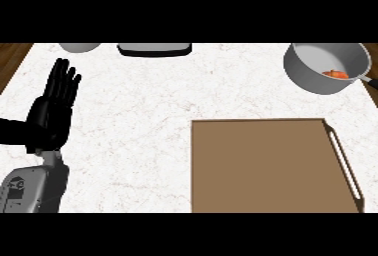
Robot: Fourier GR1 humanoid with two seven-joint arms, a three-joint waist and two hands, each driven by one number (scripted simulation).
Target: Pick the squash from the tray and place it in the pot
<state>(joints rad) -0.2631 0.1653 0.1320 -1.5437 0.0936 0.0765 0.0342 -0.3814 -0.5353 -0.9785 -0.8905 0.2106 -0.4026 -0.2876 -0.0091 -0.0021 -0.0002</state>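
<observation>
The squash [335, 74] is seen as a small orange-red shape inside the grey pot [306, 70], lying against the pot's inner wall on the right side, close to where the dark handle [369, 81] leaves the rim. The pot is placed at about one o'clock on the white marbled counter [148, 125], near the counter's far right corner. Only part of the squash is shown above the pot's floor, so its full outline cannot be made out.

The brown tray [266, 165] is set at about four o'clock, well apart from the pot and nearer the lower edge of the view. Its flat surface is bare, and a pale handle bar [345, 162] is fixed along its right side.

The left hand [53, 107] is shown at about nine o'clock, at the left of the view, resting with its black fingers straight and pointing up toward the far edge of the counter. Nothing is held in it and nothing is touched by it. The grey forearm [33, 187] is seen below it, coming in from the lower left.

The right hand is not shown in the view.

At twelve o'clock, along the far edge, a dark-rimmed flat dish [155, 49] is cut off by the view, and a pale rounded bowl [80, 47] is seen just to its left at eleven o'clock.
</observation>
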